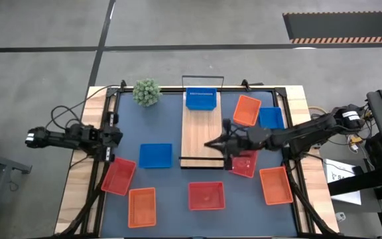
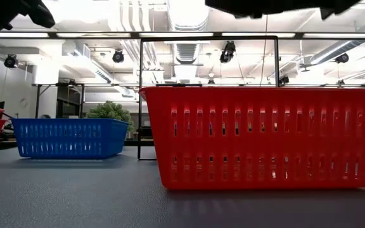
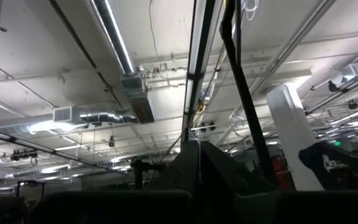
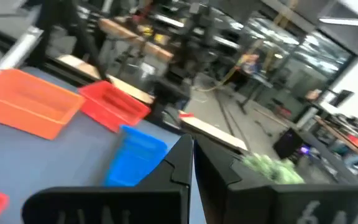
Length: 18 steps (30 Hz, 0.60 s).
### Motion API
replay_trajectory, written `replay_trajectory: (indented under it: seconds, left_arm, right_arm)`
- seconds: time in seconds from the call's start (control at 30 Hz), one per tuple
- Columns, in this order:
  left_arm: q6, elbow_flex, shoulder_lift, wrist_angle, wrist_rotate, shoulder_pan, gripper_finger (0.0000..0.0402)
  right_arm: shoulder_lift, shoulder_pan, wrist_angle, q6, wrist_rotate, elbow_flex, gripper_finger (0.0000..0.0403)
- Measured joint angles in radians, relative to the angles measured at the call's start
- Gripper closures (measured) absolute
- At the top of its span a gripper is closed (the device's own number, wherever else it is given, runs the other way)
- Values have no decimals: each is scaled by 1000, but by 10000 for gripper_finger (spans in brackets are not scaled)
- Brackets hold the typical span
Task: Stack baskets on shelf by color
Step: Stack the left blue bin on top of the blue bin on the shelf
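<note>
The light-wood shelf (image 1: 201, 136) lies mid-table with one blue basket (image 1: 201, 98) on its far end. More baskets rest flat on the mat: blue (image 1: 155, 155), red (image 1: 118, 176), orange (image 1: 142, 206), red (image 1: 206, 195), orange (image 1: 275, 184), red (image 1: 244, 163), blue (image 1: 270, 117) and orange (image 1: 247, 109). My right gripper (image 1: 210, 143) hovers over the shelf's near right part, shut and empty, its fingers pointing toward the table's left (image 4: 191, 149). My left gripper (image 1: 116, 136) waits at the table's left edge, shut (image 3: 199, 163), tipped up toward the ceiling.
A fuzzy green plant ball (image 1: 147, 92) sits at the mat's far left, beside the shelf's far end. Black wire rails (image 2: 208, 38) stand at the shelf's ends. The right arm passes over the red basket (image 2: 265, 136). Bare mat lies between the shelf and the left blue basket (image 2: 68, 138).
</note>
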Motion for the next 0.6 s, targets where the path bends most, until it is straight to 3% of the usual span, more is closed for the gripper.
replay_trajectory:
  seconds: [0.27, 0.6]
  left_arm:
    - [-8, 0, 144, 178, 0, 0, 402]
    - [-225, 33, 345, 279, -31, 0, 402]
  right_arm:
    - [-85, -79, 134, 0, -22, -130, 394]
    - [-178, -80, 123, 32, -33, -163, 394]
